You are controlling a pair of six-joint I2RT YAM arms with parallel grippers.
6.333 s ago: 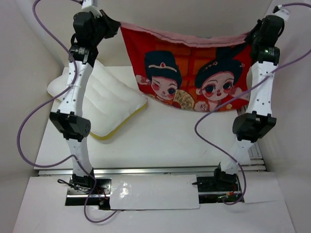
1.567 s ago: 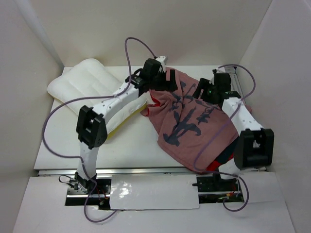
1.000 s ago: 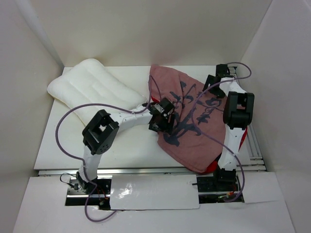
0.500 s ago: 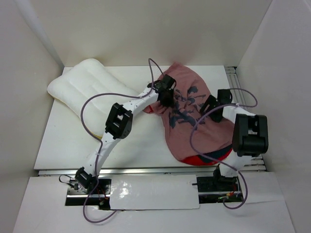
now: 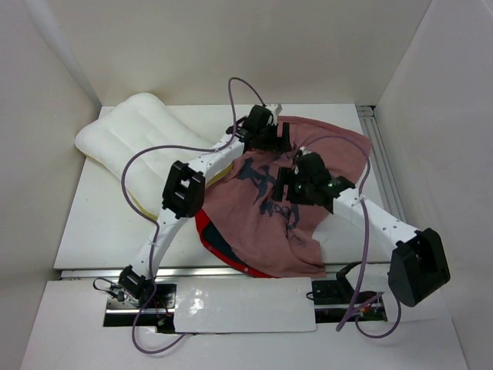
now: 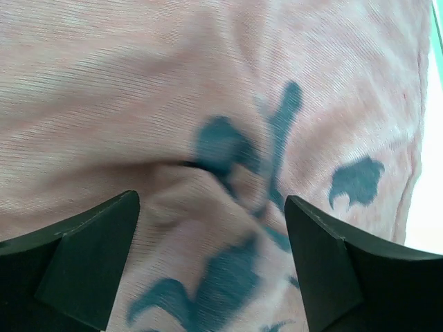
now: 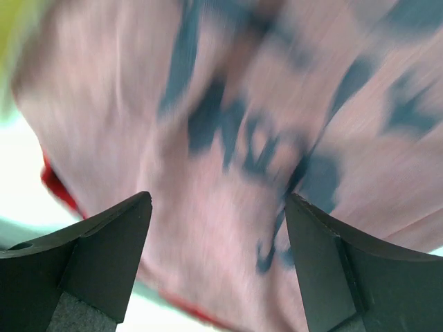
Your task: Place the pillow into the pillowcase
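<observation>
The pillowcase (image 5: pixel 250 227) lies spread over the middle and right of the table, faded pink side with dark blue marks up and a red edge showing at its front left. The white pillow (image 5: pixel 142 139) rests at the back left, its near corner under the left arm. My left gripper (image 5: pixel 279 137) hovers open over the cloth's back edge; the left wrist view shows the pillowcase (image 6: pixel 208 104) below the left gripper (image 6: pixel 211 228). My right gripper (image 5: pixel 289 185) stands open over the cloth's centre. In the blurred right wrist view, the pillowcase (image 7: pixel 228 104) lies under the right gripper (image 7: pixel 218 221).
White walls close in the table (image 5: pixel 100 231) on the left, back and right. A metal rail (image 5: pixel 383 158) runs along the right side. Purple cables loop over both arms above the cloth.
The pillowcase, earlier hung between both raised grippers, now lies on the table reverse side up and has spread toward the front left. The right arm has swung left across it.
</observation>
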